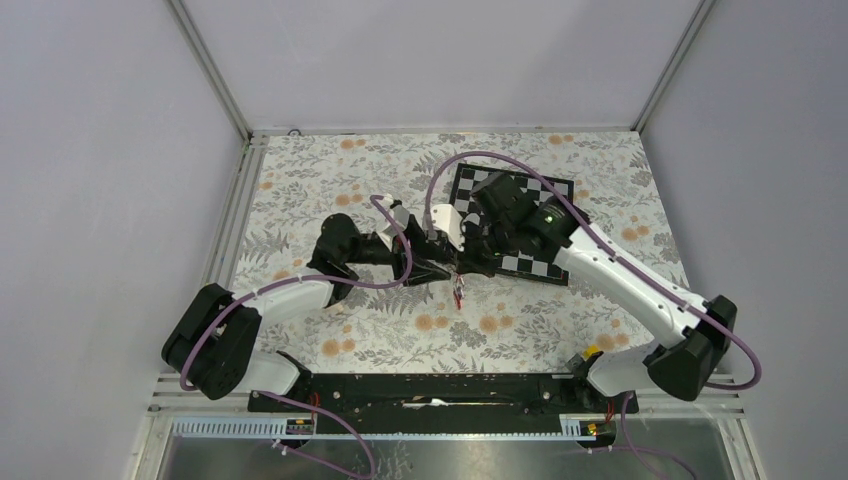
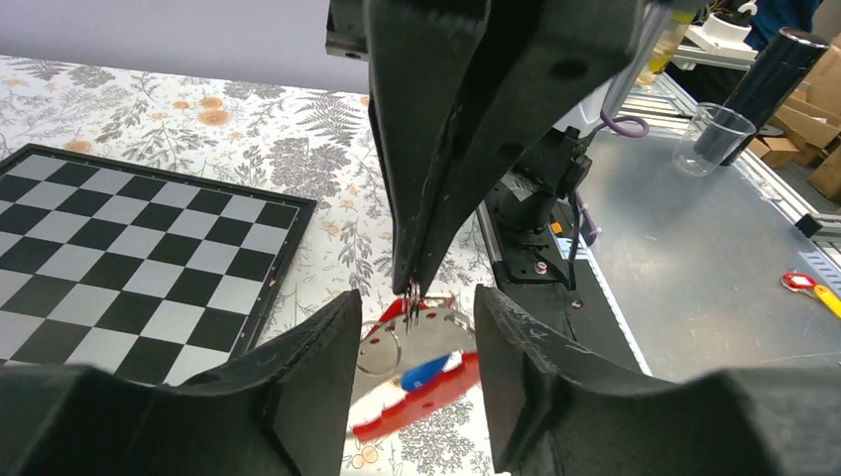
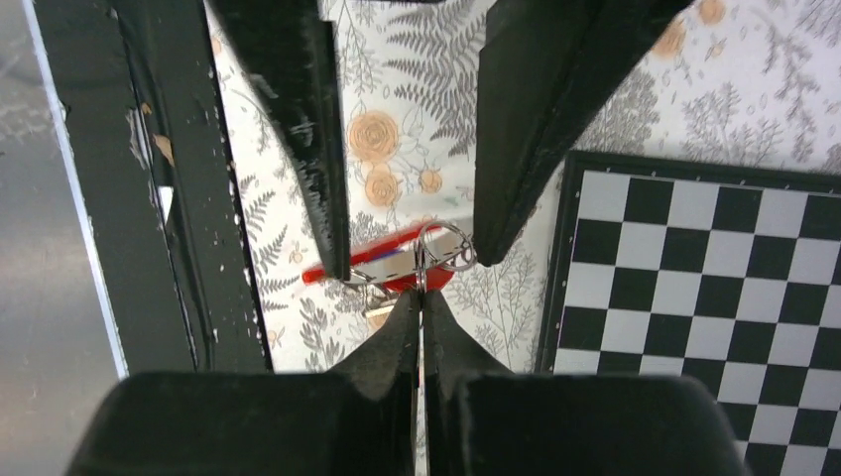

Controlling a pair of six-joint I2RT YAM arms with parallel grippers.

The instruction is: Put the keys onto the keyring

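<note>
The thin steel split keyring (image 3: pixel 445 248), probably light, springy and slick, hangs over the floral-cloth worktop (image 1: pixel 300 190) beside the black-and-white chessboard (image 3: pixel 694 278). The tiny red-tagged key (image 2: pixel 421 402) and blue-tagged key (image 2: pixel 428 374) dangle below it. The right end effector (image 3: pixel 421 297) is clenched on its wire, and the left end effector (image 2: pixel 417 302) straddles it, released. It is best pinched edge-on.
</note>
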